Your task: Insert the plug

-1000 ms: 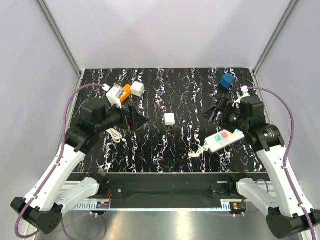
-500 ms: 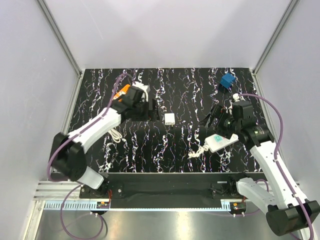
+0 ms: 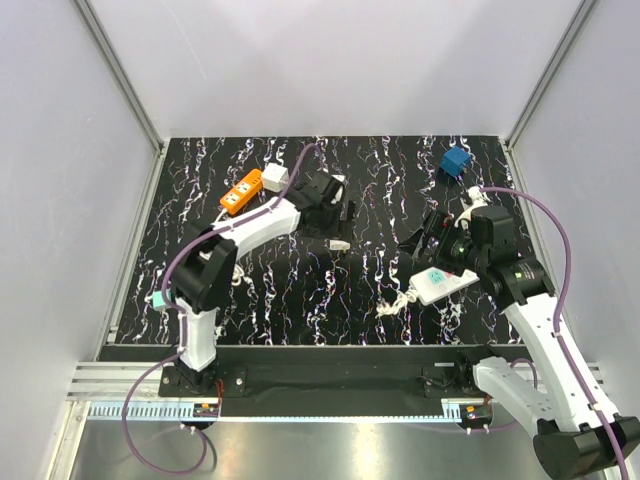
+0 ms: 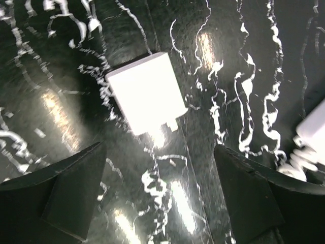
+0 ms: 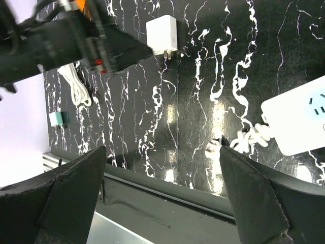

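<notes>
The blue plug (image 3: pixel 456 161) sits at the table's far right corner, away from both grippers. The white power strip (image 3: pixel 447 281) lies at the right, partly under my right arm; one end of the power strip (image 5: pixel 299 122) also shows in the right wrist view. My left gripper (image 3: pixel 343 222) reaches across to mid-table and hangs open above a white cube adapter (image 4: pixel 146 91), with nothing between its jaws (image 4: pixel 160 193). My right gripper (image 3: pixel 422 235) hovers open and empty left of the strip, facing the table's middle.
An orange-and-white socket block and a small white cube (image 3: pixel 275 177) lie at the back left. A coiled white cable (image 5: pixel 76 86) and a small teal piece (image 5: pixel 59 118) are near the left side. The strip's bundled cord (image 3: pixel 395 300) trails toward the front.
My left arm has swung right from the orange socket block area to above the white cube adapter at mid-table. The right arm has shifted only slightly over the strip.
</notes>
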